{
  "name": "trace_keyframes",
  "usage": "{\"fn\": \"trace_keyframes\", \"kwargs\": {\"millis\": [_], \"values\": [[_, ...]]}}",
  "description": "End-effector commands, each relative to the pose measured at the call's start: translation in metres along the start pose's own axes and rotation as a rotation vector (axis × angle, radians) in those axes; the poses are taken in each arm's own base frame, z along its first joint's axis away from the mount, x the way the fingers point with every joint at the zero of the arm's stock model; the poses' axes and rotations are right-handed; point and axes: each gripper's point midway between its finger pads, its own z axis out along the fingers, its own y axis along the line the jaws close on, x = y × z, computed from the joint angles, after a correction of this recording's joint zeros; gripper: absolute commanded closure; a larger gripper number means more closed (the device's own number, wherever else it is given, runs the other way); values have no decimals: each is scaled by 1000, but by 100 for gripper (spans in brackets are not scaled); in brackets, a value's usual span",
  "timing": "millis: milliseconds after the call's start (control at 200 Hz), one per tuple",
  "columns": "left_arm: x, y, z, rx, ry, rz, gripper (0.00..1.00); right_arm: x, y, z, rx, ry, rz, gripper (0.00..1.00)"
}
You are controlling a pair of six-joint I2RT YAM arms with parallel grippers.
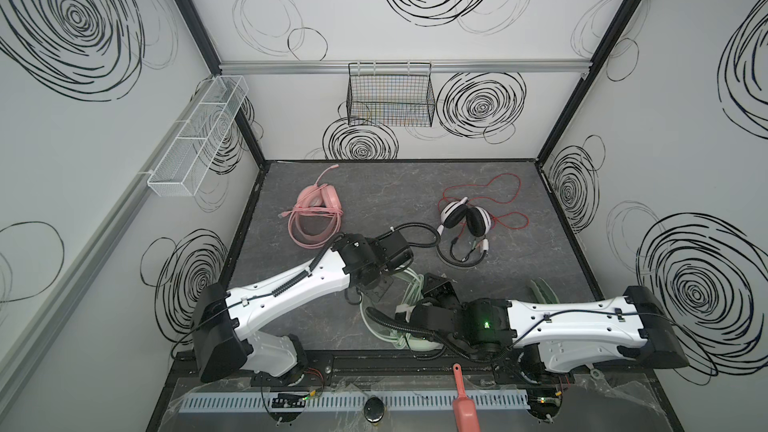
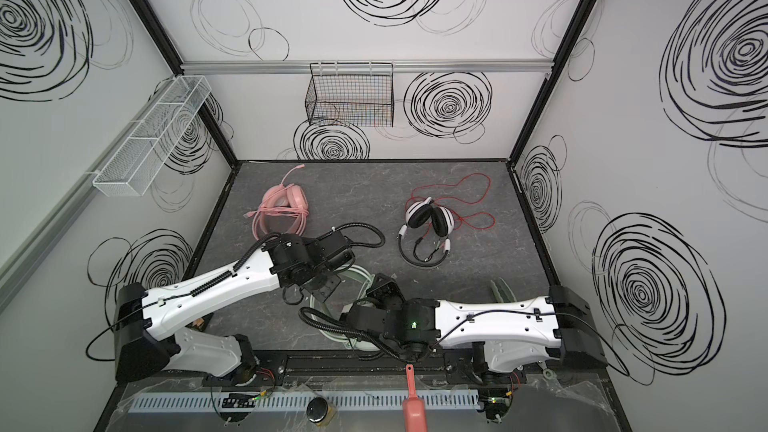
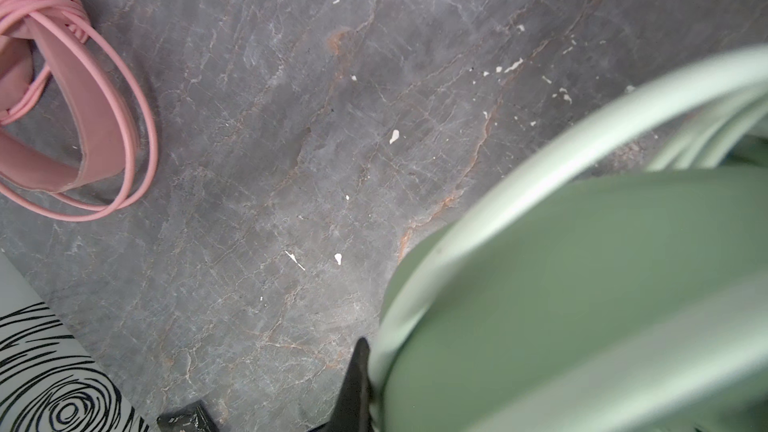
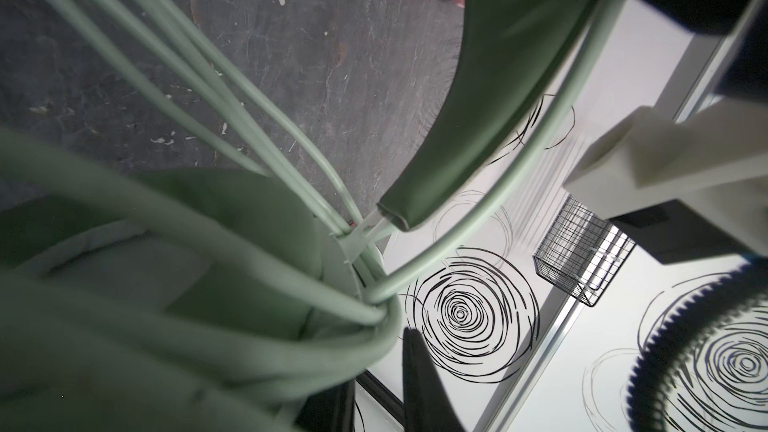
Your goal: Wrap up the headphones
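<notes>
1. Tabletop (image 1: pixel 395 189): dark, stone-patterned surface. All three headsets lie within its bounds in both top views.
2. Mint-green headset (image 3: pixel 582 284): at 6 o'clock of the tabletop, near the front edge. It sits between the two arms and is largely hidden beneath them in both top views. Its padded band is raised off the surface.
3. Pale green cable (image 4: pixel 174 76): several strands run straight across the headset, and its turns are gathered at the base of the band.
4. Left pincer (image 3: pixel 399 367): clenched on the mint-green headset's band. One black finger shows against the band's edge; the other is hidden behind it.
5. Right pincer (image 4: pixel 374 363): closed on the gathered turns of the pale green cable, beside an ear cup. Black fingers flank the bundle.
6. Pink headset (image 1: pixel 318 201): at 10 o'clock, lying flat, with its pink cable (image 3: pixel 45 0) coiled in loops around it. It is well apart from both pincers.
7. White-and-black headset (image 1: pixel 465 218): at 2 o'clock, resting on the tabletop. Its red cable (image 1: pixel 504 175) sprawls in loose loops toward 1 o'clock, unwound.
</notes>
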Motion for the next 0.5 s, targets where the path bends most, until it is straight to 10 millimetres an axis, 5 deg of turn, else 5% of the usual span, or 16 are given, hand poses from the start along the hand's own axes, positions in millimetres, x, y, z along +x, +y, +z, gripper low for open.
{"fn": "trace_keyframes", "kwargs": {"millis": [0,285,495], "values": [[-17,-30,-6,155,-47,-34,100,4,35,5,-122,-13,-62,88],[-5,-38,15,183,63,-41,100,-5,58,13,-217,-65,-43,75],[2,-35,28,171,124,-58,100,-10,69,15,-256,-86,-18,56]]}}
